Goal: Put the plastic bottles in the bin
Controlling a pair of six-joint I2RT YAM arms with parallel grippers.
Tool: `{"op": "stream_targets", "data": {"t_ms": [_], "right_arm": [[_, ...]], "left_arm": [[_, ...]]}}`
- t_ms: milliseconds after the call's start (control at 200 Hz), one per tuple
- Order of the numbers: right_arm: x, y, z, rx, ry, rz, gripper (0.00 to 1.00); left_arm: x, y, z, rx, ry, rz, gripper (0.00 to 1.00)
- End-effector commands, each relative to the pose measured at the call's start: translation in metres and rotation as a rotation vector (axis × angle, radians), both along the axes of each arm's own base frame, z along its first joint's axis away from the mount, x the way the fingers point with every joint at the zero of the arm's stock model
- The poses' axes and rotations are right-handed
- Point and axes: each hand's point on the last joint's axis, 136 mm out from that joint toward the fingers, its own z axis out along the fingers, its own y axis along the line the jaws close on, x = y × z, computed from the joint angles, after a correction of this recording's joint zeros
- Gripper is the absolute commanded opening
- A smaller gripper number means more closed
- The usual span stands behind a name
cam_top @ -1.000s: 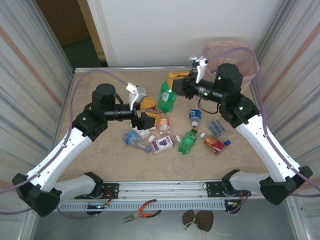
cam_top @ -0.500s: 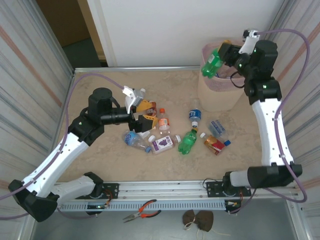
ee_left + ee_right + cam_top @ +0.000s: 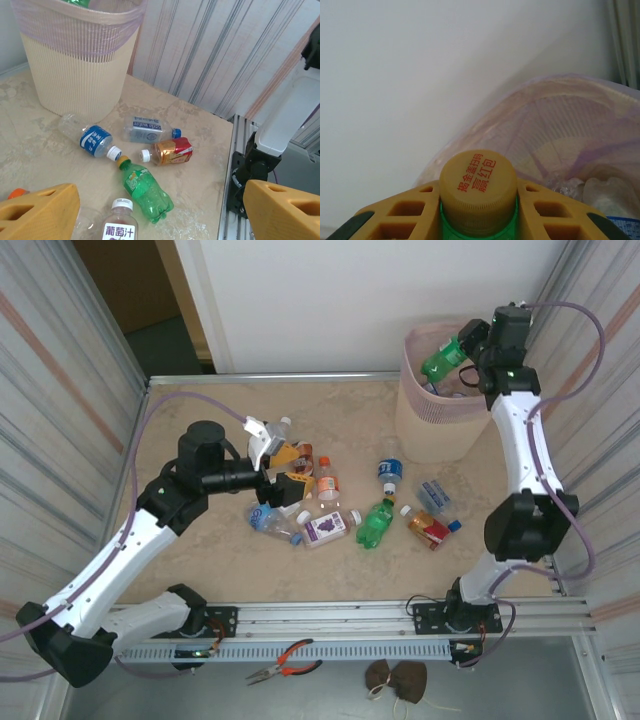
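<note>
Near side: table (image 3: 200, 560) with loose plastic bottles (image 3: 328, 528) lying in a cluster mid-table, incl. a lying green bottle (image 3: 377, 522) and a red-label bottle (image 3: 430, 530).

Left gripper (image 3: 297, 468) hovers over the cluster's left end, jaws apart, nothing between them. Left wrist view: yellow fingers (image 3: 40, 210) set wide, bottles lying on the table beyond.

Far right corner: bin (image 3: 425, 430), pink bag folded over its rim. Right gripper (image 3: 460, 346) is above the bin opening, clamped on the held green bottle (image 3: 438, 360) at the neck. Right wrist view: its yellow cap (image 3: 477, 182) pinched between the fingers (image 3: 420, 207), bin interior beyond.

Step in hand, my read: drop into the bin. The bottle hangs slanted, base toward the bin's left rim, so get the whole body inside the rim line first. Then open wide in one go so the cap doesn't snag, and stay off the bag edge. Left arm's next pick: centre the jaws across one bottle body, not two touching ones.
</note>
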Motion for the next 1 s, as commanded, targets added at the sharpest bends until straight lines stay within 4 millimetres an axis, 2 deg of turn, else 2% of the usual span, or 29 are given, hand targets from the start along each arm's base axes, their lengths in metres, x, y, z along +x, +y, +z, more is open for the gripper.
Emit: {"op": "stream_targets", "data": {"t_ms": [0, 210, 386, 461, 541, 651, 721, 997], "right_arm": [[0.016, -0.015, -0.008, 0.122, 0.016, -0.15, 0.23], [0.046, -0.005, -0.059, 0.173, 0.121, -0.149, 0.26], [0.057, 0.008, -0.105, 0.2, 0.221, -0.141, 0.33], [0.058, 0.011, -0.12, 0.216, 0.253, -0.142, 0.36], [0.059, 0.01, -0.127, 0.221, 0.273, -0.146, 0.39], [0.056, 0.004, -0.118, 0.213, 0.277, -0.166, 0.54], [0.05, -0.002, -0.103, 0.199, 0.262, -0.173, 0.59], [0.017, -0.019, -0.038, 0.143, 0.177, -0.162, 0.61]], "left_arm": [[0.005, 0.003, -0.002, 0.0, 0.006, 0.038, 0.85], [0.006, 0.005, -0.009, 0.004, 0.04, 0.058, 0.85], [0.006, 0.008, -0.016, 0.008, 0.063, 0.08, 0.85], [0.006, 0.009, -0.019, 0.011, 0.07, 0.088, 0.85], [0.008, 0.012, -0.023, 0.016, 0.075, 0.109, 0.85], [0.011, 0.015, -0.025, 0.017, 0.091, 0.128, 0.85], [0.012, 0.017, -0.027, 0.02, 0.096, 0.136, 0.85], [0.028, 0.027, -0.04, 0.096, 0.115, 0.224, 0.85]]}}
